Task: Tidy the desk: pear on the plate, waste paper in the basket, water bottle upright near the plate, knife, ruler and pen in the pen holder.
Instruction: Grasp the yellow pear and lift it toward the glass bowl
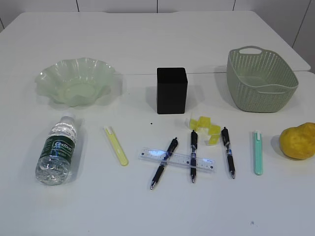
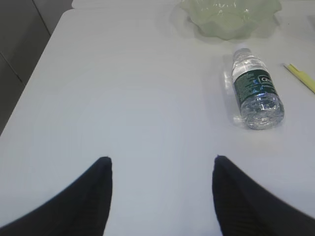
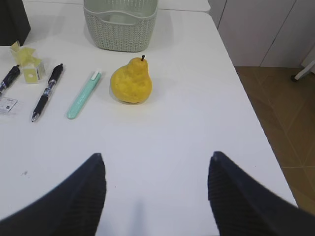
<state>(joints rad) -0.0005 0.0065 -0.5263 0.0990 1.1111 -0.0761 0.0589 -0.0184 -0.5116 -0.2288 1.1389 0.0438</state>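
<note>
A yellow pear lies at the right edge. A pale green wavy plate stands back left. A water bottle lies on its side in front of it. Crumpled yellow waste paper lies in front of the black pen holder. A green basket stands back right. A clear ruler lies across two of the three pens. A yellow knife and a teal knife lie flat. My left gripper and right gripper are open and empty, out of the exterior view.
The table's right edge runs beside the pear, with floor beyond. The table's left edge lies left of the bottle. A seam between two tabletops runs behind the pen holder.
</note>
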